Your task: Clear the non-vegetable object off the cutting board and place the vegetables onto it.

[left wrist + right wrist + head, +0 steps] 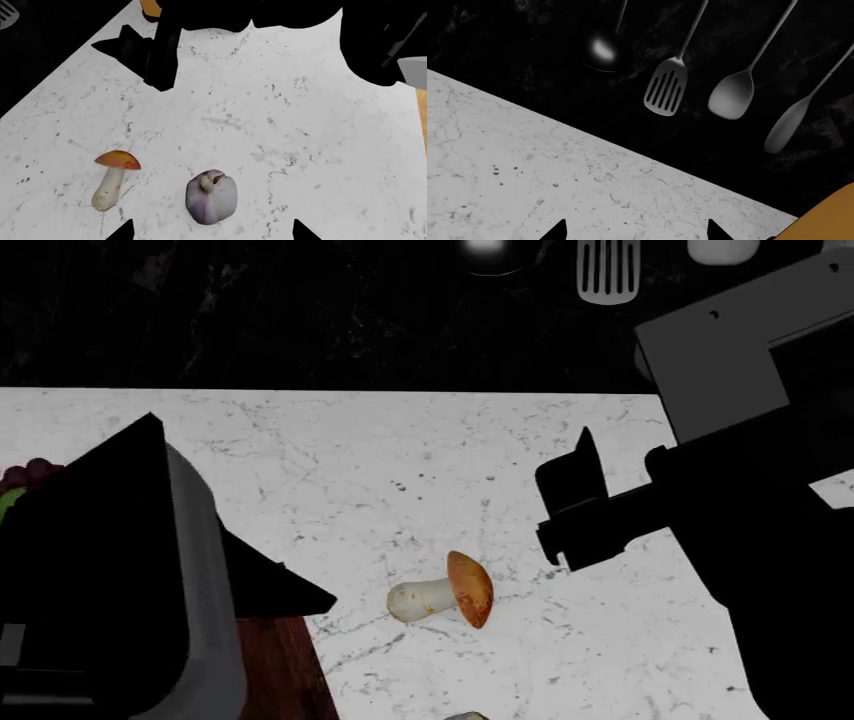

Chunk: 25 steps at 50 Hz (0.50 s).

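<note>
The mushroom, with an orange-brown cap and a white stalk, lies on its side on the white marble counter. The white garlic bulb rests beside it; only its tip shows in the head view. My left gripper is open above the counter, the garlic just beyond the gap between its fingertips. A sliver of the dark reddish-brown cutting board shows behind my left arm. The purple grapes with a green leaf peek out at the far left. My right gripper is open over bare counter, holding nothing.
A dark back wall carries a hanging ladle, slotted spatula and spoons. My left arm hides most of the board. The right arm fills the right side. An orange object sits near the right gripper.
</note>
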### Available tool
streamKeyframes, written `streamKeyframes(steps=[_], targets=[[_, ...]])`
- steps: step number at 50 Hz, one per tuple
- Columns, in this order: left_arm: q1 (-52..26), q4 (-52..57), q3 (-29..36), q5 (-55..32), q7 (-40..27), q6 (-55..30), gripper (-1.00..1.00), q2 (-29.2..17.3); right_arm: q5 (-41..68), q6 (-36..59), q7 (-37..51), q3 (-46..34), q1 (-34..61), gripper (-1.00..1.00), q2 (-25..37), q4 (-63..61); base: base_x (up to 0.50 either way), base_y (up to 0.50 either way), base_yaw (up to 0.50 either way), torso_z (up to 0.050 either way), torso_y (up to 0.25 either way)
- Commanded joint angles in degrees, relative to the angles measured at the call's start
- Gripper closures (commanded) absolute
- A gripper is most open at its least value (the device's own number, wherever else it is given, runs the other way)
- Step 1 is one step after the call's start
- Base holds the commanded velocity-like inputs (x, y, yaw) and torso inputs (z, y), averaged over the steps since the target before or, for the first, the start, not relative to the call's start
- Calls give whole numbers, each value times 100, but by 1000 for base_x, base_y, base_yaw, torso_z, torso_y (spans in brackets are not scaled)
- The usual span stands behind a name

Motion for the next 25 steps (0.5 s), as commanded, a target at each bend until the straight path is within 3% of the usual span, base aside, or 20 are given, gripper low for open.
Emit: streamKeyframes(steps=[1, 11, 25], targets=[[97, 88, 295, -407, -379, 301, -100, 172, 5, -133, 24, -94, -71, -100, 4, 10, 0, 0, 0, 0, 0], [249, -47, 308, -102, -210, 422, -100, 529, 48, -84, 26, -180, 61, -100, 44, 44, 0, 0, 0, 0, 0], [976, -207, 790, 1469, -169, 448, -100, 920, 173, -248, 149, -75, -295, -100, 77, -85, 0, 0, 0, 0, 0]])
